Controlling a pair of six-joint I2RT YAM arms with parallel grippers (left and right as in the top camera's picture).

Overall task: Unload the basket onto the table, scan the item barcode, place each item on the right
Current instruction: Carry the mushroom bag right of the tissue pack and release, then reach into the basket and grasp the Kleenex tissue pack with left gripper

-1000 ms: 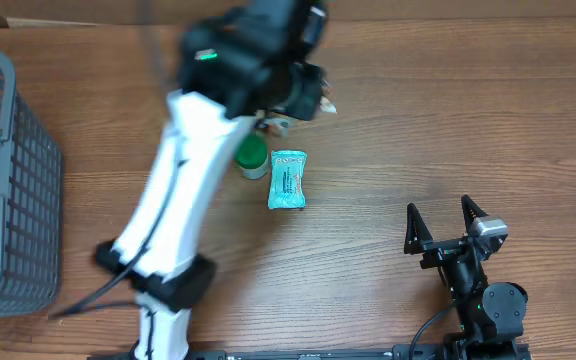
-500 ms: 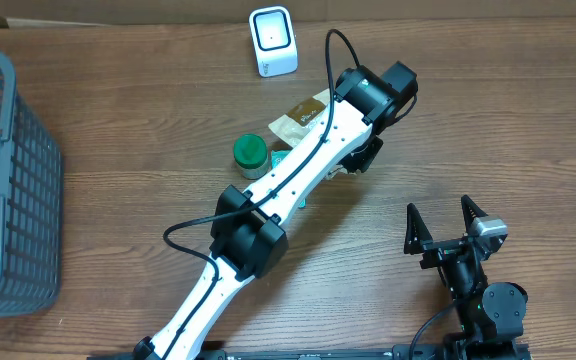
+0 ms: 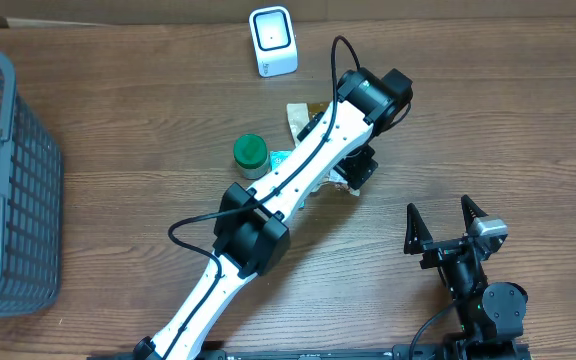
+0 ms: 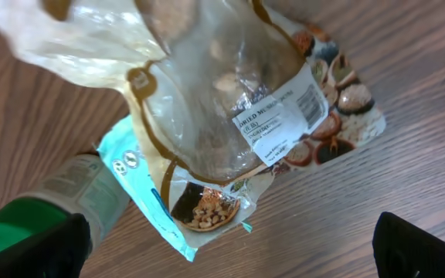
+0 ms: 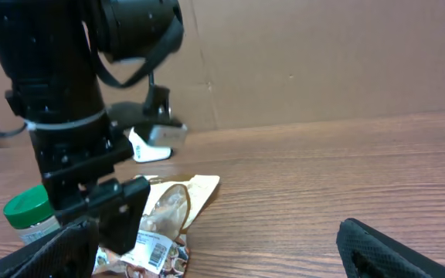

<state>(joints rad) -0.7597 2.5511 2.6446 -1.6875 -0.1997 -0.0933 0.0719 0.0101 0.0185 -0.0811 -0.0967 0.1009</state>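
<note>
Nearest the base, at about 5 o'clock on the bench (image 3: 528, 110), the right gripper (image 3: 438, 207) sits parked with its jaws spread and nothing between them. It is well apart from the items, probably so that it leaves the working area free.

The left arm reaches from 7 o'clock toward the centre. The left gripper (image 4: 229, 245) hangs over the snack bag (image 4: 238, 100) with its jaws spread wide, pinching nothing. The bag lies flat on the bench beneath it, near the middle and slightly toward 12 o'clock.

The bag is a crinkled pouch with a clear window, brown trim and printed nuts along one edge. A white label (image 4: 280, 116) faces up, with its barcode at the outer end. The label looks a little wrinkled, which may hamper a clean read. One lower corner of the bag overlaps a teal packet (image 4: 137, 181), and a green-capped bottle (image 4: 60, 205) lies just beside that at the bag's 9 o'clock.

Farther out, at 12 o'clock, the white scanner (image 3: 273, 40) stands near the bench's far edge. The barcode points up rather than at the scanner, but the scan seems already done. A grey basket (image 3: 13, 170) waits at far 9 o'clock.
</note>
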